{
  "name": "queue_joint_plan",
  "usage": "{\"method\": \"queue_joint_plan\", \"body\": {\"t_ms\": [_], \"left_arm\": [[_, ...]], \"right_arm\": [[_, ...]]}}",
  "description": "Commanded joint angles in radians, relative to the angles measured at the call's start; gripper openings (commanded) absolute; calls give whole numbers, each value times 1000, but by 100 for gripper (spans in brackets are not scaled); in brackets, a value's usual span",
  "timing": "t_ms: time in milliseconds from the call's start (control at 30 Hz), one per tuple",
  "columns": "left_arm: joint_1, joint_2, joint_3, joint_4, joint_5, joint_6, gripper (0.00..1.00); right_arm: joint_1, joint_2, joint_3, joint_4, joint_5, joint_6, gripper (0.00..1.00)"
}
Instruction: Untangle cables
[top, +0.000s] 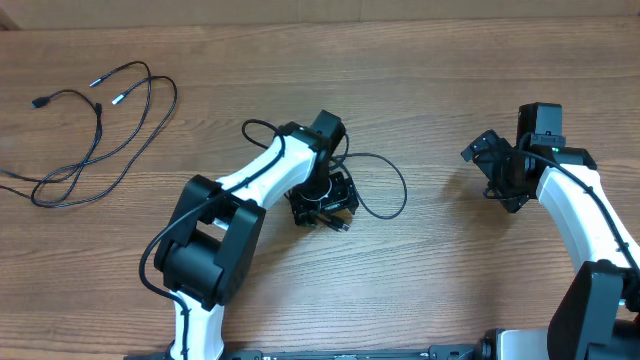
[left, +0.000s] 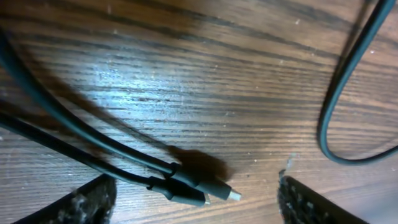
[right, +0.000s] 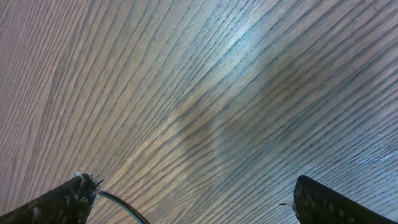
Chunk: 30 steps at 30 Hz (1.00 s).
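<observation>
Left gripper is positioned low over the middle of the table. Its jaws are spread wide and nothing is pinched. In the left wrist view its fingers are seen at the bottom corners, well apart. Two plug ends are laid side by side on the wood between them and are touched by neither finger. One is silver-tipped. Their cords are run off together toward the upper left of that view.

A cable loop is laid just right of the left gripper, curved out and back toward it.

Right gripper is held further right, well apart from every cable. Its jaws are spread fully and nothing is held. Wood grain is seen between its fingers.

Loose cables are found at the far left of the table, well apart from both grippers. They are looped over each other, with two silver tips and one black plug visible.
</observation>
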Motion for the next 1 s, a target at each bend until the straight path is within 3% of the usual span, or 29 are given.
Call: {"method": "queue_joint_plan", "body": {"t_ms": [0,67,167,600,967], "left_arm": [[-33,5,4,10,-77,-43,75],[-45,5,3,10,-87,-70,61],[-58,5,-2,10,-121,-107,54],[-63,5,-19,-33,-285,-101,38],[18,5,-18,-90,-294,-22,36]], "right_arm": [[-1,-10,14,3,10,1,100],[-1,-10,14,3,10,1,100],[-1,-10,14,3,11,1,100],[-1,-10,14,3,10,1,100],[-1,-10,14,3,10,1,100]]}}
